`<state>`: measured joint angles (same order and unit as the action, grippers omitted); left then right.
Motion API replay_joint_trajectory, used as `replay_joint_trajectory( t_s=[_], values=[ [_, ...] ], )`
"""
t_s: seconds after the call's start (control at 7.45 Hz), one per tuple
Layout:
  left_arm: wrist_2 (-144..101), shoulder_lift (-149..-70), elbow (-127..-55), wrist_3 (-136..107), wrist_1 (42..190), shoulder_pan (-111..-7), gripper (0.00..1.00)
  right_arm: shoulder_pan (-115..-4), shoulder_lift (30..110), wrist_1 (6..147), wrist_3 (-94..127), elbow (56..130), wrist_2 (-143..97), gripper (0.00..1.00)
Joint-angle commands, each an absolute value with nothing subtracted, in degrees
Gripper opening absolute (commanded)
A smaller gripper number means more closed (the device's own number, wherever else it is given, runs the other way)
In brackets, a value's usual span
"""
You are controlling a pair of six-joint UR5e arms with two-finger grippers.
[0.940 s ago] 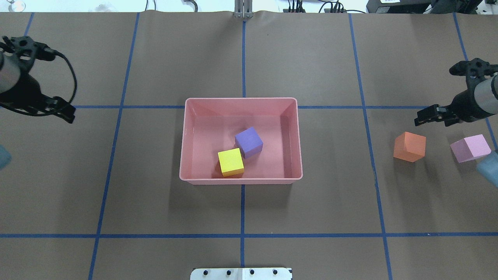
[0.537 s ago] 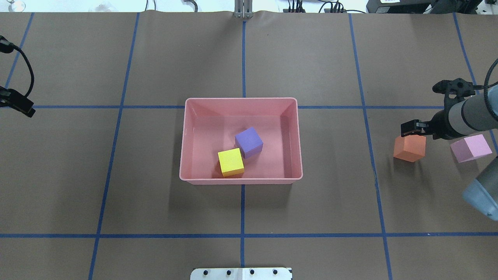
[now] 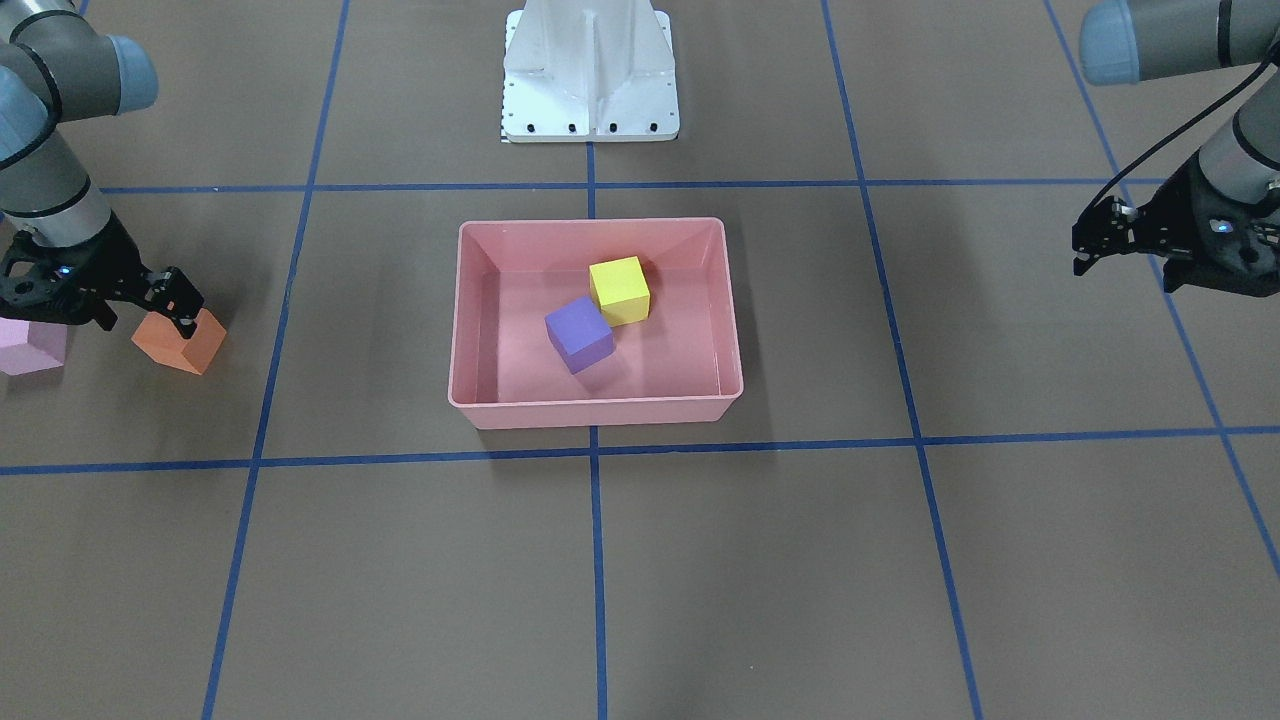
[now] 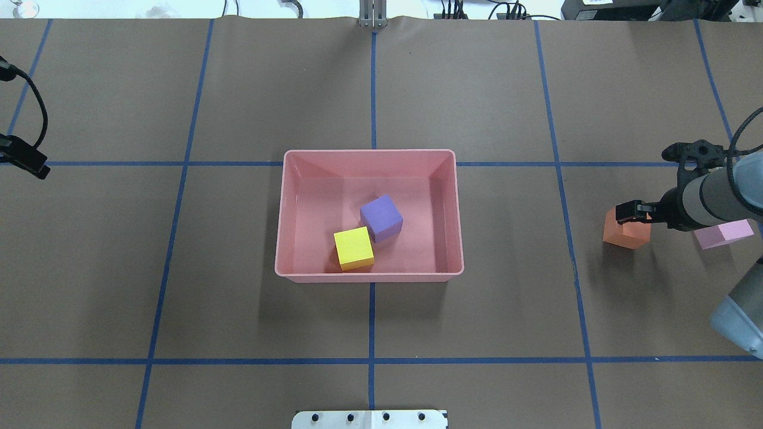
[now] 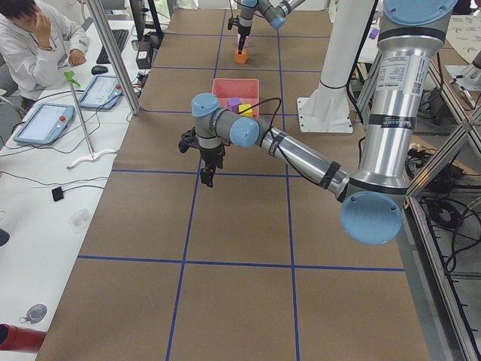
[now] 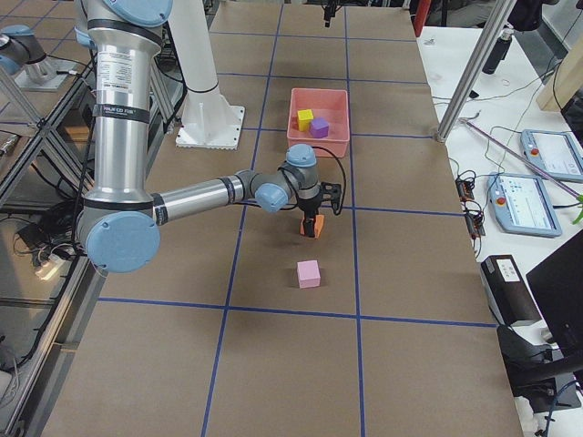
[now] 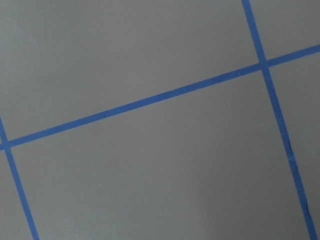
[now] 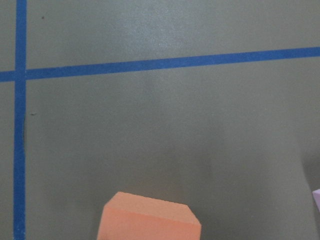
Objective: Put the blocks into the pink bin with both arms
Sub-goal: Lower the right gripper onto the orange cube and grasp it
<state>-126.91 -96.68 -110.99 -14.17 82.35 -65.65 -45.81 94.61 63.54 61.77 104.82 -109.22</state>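
Note:
The pink bin (image 4: 369,154) sits mid-table and holds the purple block (image 4: 381,217) and the yellow block (image 4: 353,248). The orange block (image 4: 623,233) and the light pink block (image 4: 724,233) lie on the table at the right. My right gripper (image 4: 633,212) is low, right at the orange block's top, and looks open; in the front view it (image 3: 172,305) touches or nearly touches the orange block (image 3: 185,345). My left gripper (image 3: 1088,245) hangs open and empty over bare table far left of the bin.
The white base pedestal (image 3: 590,70) stands on the near side of the bin. The right forearm (image 4: 715,193) partly covers the light pink block. Operators' desks with tablets (image 5: 45,120) lie beyond the table's far edge.
My right gripper moved left and down from above the table onto the orange block. My left gripper drew back toward the table's left edge. No block moved.

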Motion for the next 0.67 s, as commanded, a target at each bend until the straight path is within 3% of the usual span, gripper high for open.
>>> replay_joint_trajectory(
  t_s=[0.0, 0.54],
  values=[
    [-126.91, -96.68, -110.74, -14.33, 82.35, -65.65, 1.00, -44.82, 94.31, 63.54, 63.11, 105.03, -108.54, 1.00],
    [-127.00, -96.68, -110.83, -14.50, 82.35, -65.57, 1.00, -46.58, 96.33, 64.16, 62.32, 110.04, -109.69, 1.00]
  ],
)
